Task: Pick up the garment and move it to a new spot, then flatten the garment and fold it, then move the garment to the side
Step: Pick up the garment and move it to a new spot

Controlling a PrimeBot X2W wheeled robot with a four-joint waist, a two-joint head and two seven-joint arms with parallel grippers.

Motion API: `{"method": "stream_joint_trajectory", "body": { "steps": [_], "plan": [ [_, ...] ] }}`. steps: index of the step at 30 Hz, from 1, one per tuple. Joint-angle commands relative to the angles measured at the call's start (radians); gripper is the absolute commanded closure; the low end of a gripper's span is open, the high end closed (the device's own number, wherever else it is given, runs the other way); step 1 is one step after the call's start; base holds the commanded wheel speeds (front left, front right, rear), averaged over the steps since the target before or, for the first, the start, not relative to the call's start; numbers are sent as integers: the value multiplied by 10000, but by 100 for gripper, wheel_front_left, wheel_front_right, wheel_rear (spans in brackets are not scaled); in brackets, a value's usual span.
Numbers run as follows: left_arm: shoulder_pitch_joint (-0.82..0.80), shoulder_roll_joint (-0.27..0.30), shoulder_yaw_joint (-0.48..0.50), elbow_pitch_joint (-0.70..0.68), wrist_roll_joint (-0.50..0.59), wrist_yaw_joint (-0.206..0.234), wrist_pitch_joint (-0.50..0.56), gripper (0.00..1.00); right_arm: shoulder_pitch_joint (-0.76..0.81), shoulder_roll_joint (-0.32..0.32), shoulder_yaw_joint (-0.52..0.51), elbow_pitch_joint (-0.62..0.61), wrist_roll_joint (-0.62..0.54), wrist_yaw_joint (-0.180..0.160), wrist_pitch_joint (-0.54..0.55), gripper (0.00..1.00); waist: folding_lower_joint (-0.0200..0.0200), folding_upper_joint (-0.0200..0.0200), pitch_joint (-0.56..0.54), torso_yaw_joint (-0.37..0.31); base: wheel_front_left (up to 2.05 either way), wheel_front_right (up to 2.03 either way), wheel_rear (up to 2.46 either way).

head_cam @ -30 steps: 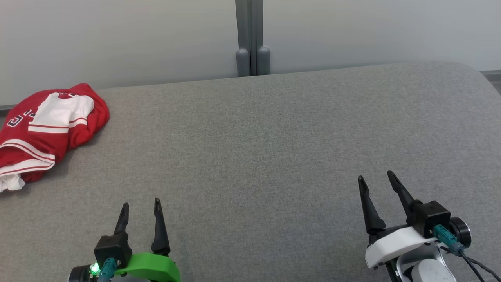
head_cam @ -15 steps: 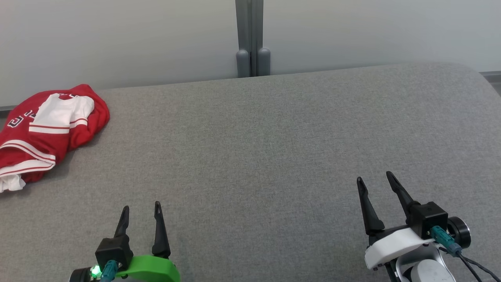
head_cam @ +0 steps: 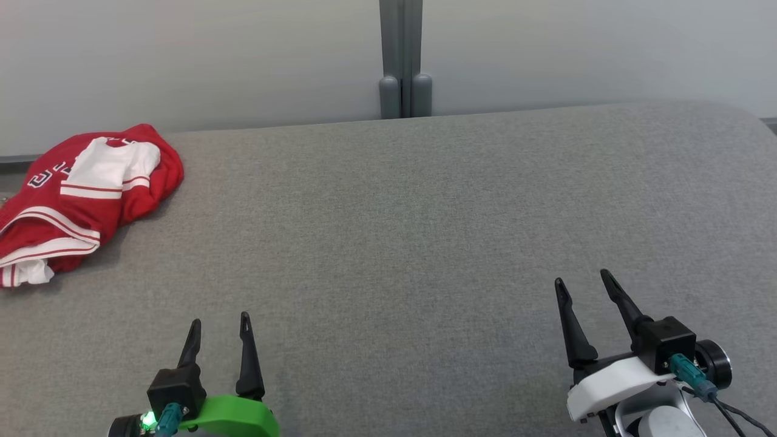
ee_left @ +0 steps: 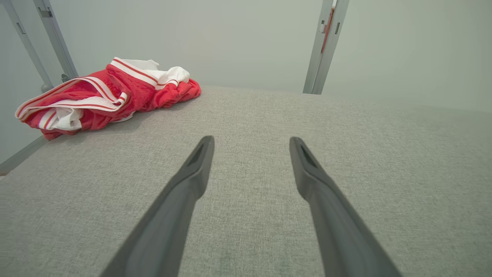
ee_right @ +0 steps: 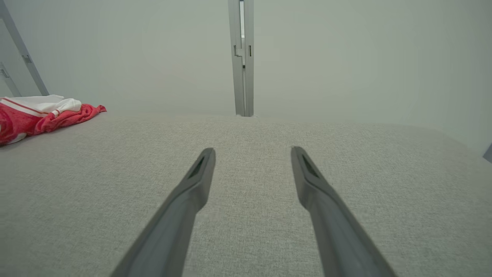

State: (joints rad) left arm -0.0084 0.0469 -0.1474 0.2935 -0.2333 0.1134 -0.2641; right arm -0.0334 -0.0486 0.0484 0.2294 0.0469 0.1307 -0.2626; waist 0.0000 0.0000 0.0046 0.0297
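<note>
While waiting on step one, the pick-up: found red-and-white garment point(head_cam: 85, 194) bunched far left of grey post point(head_cam: 400, 54), at bench point(head_cam: 425, 212) back edge. Found left gripper point(head_cam: 220, 319) and right gripper point(head_cam: 581, 278) well short of post, fingers point(head_cam: 249, 358) spread, empty. Next, likely: reach left of post, pinch a raised fold.

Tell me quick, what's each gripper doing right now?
Left gripper: open, holding nothing.
Right gripper: open, holding nothing.
</note>
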Motion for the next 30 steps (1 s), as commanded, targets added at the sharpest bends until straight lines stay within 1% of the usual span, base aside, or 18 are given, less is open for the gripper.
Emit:
{"method": "stream_joint_trajectory", "body": {
  "steps": [1,6,13,19,25,30],
  "plan": [
    [-10,65,-3,-47,61,-2,-7,0,87,-33,-21,-71,-57,0,-35,0,0,0,31,398,0,0,0],
    [-104,63,-22,-95,126,-23,-4,0,94,-32,-8,-158,-14,0,-35,0,0,0,98,1405,0,0,0],
    [-115,60,14,-233,179,0,-3,0,22,-32,70,-199,-60,-1,-34,0,0,0,258,3168,0,0,0],
    [-43,57,-24,-335,121,33,-3,0,-101,-36,106,-185,-130,-1,-34,0,0,0,404,4370,0,0,0],
    [-6,54,-19,-461,-3,103,-2,0,-204,-36,230,-140,-255,-1,-34,0,0,0,557,5000,0,0,0],
    [49,52,-11,-561,-120,192,-1,0,-381,-39,319,-104,-365,-1,-34,0,0,0,757,5102,0,0,0]
  ]
}}
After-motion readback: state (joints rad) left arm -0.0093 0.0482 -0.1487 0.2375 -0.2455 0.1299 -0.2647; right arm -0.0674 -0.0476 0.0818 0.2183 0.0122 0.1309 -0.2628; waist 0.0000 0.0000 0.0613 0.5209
